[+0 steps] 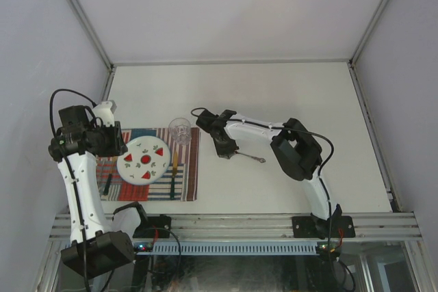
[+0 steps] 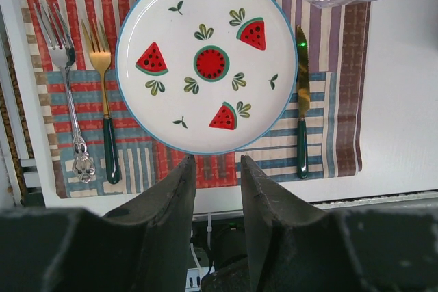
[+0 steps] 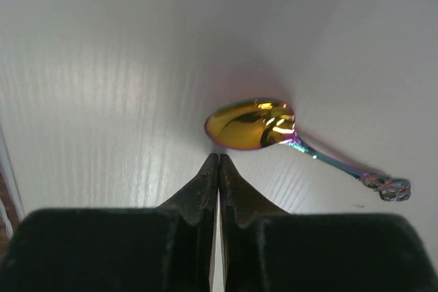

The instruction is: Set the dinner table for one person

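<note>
From above, the dinner table [image 1: 287, 100] lies beneath both my claws; my left claw [image 1: 118, 141] hangs over the left end of the striped placemat [image 1: 188, 169], and my right claw [image 1: 224, 150] points down at bare tabletop just right of that mat, a spoon [image 1: 252, 157] near it.

Through my left wrist, the left claw [image 2: 217, 165] stands partly spread and empty; beyond its tips sits the plate [image 2: 205, 59], two forks [image 2: 102, 100] to its left, a knife [image 2: 302, 100] to its right.

Through my right wrist, the right claw [image 3: 219, 162] is pressed together, pinching nothing; its tips seem low over the table, though contact I cannot judge; the spoon's bowl lies just beyond them, slightly right.
</note>
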You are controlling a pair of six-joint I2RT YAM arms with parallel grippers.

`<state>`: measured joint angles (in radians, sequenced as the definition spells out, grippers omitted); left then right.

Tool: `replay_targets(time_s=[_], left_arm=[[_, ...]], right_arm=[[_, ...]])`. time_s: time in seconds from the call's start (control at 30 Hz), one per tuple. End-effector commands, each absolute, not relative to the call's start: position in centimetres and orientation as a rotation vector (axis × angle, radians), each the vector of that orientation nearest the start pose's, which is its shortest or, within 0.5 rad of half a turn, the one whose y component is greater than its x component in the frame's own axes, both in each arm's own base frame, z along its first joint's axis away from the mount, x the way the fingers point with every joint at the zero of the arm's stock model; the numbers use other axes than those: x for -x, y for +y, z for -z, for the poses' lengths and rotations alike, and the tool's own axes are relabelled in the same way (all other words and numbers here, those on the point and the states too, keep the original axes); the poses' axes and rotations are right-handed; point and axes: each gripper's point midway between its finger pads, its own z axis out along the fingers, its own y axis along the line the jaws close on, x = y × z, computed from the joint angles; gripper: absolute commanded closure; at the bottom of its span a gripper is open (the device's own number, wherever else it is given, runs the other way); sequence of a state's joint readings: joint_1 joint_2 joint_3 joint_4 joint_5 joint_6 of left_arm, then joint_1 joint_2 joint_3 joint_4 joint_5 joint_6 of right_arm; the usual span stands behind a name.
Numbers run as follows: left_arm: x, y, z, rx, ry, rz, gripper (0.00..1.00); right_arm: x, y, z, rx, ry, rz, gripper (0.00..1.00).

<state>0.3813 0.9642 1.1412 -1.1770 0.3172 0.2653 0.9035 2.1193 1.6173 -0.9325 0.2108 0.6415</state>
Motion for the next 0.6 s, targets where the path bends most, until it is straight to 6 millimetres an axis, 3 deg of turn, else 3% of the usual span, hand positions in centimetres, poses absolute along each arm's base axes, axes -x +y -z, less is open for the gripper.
replay_targets(time_s=[0.0,0.33,0.57], left_arm=[[-20.5,3.8,-20.6,0.035,2.496,0.127,0.63],[-20.9,4.3,-20.7,0.064,2.501,0.102,0.63],[-21.0,4.8,-20.8,0.083,2.507,0.073,0.63]], right_arm=[[-28.5,31.3,-2.5,0.346,2.847,0.053,1.0],[-31.9,30.5,-2.1,0.307,2.852,0.047,1.0],[-34.9,28.0,-2.5,0.222,2.848,0.09,1.0]])
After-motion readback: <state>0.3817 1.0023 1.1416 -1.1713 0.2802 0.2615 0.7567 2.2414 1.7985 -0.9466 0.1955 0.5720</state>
